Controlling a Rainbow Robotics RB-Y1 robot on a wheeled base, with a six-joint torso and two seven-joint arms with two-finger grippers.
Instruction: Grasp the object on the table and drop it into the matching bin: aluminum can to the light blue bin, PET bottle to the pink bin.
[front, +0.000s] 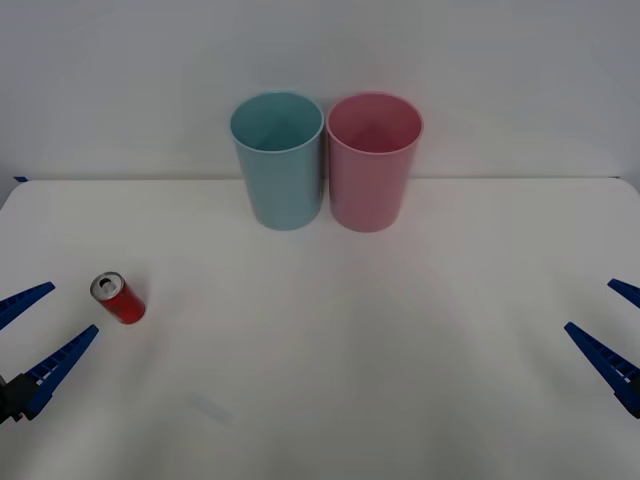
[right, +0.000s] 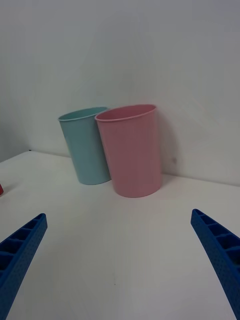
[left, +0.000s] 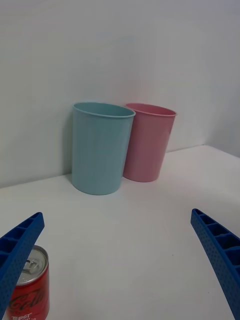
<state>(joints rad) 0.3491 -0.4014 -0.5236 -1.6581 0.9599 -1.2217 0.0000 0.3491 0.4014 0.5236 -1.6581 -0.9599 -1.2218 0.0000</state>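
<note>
Red aluminium, silver-topped: we list first the aluminum can (front: 120, 298), standing upright on the white table (front: 330, 380) at the robot's near left. In the front view its long axis stands upright, the silver top with pull tab facing up, the red base on the table. In the left wrist view we see the same can (left: 30, 290) just beside one blue ribbed finger (left: 17, 250), its silver top facing up and white lettering on the red wall; whether can and finger touch we cannot tell. Left gripper (front: 25, 335): well above the near left corner of the table, fingers spread wide, holding nothing, the can just beyond its tips. Right gripper (front: 615, 325): at the near right edge of the table, well apart from the can, fingers likewise spread wide (right: 215, 245) and empty. Light blue bin (front: 278, 160): upright at the far middle of the table, mouth open upward, against the pale wall. Pink bin (front: 372, 160): upright, same size, just beside the light blue bin on the robot's right, the two walls touching or nearly so. Both bins stand well apart from the can and from either gripper.
</note>
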